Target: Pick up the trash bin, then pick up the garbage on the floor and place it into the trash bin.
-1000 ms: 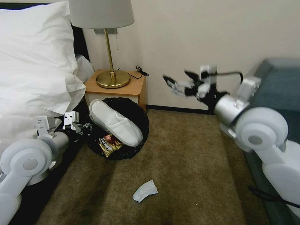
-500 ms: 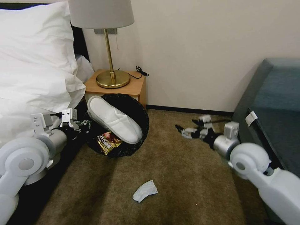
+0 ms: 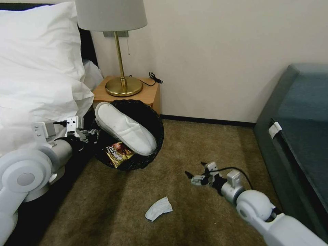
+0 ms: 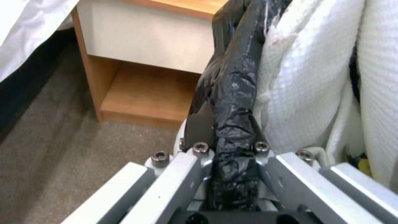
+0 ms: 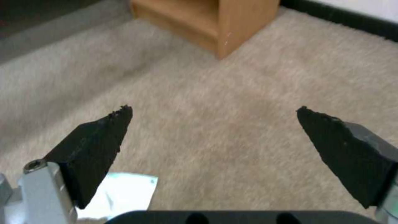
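Note:
The trash bin [image 3: 150,121], lined with a black bag, hangs tilted toward me beside the nightstand. My left gripper [image 3: 90,134] is shut on its rim; the left wrist view shows the left gripper [image 4: 228,127] pinching the crinkled bag edge [image 4: 236,84]. A white slipper [image 3: 124,128] and a red-gold snack wrapper [image 3: 118,155] lie inside. One piece of garbage, a folded white face mask, rests on the carpet. My right gripper [image 3: 195,169] hovers open, low over the carpet, right of and beyond the mask. In the right wrist view, the right gripper [image 5: 214,109] has the mask [image 5: 120,194] near one finger.
A wooden nightstand [image 3: 143,95] with a brass lamp [image 3: 123,85] stands behind the bin. The bed with white pillows [image 3: 37,68] fills the left side. A dark blue sofa [image 3: 297,130] borders the right. Brown carpet [image 3: 205,143] lies open between them.
My right arm swung down from near the wall to just above the carpet, closer to the mask, fingers still open. The left gripper raised the bin slightly.

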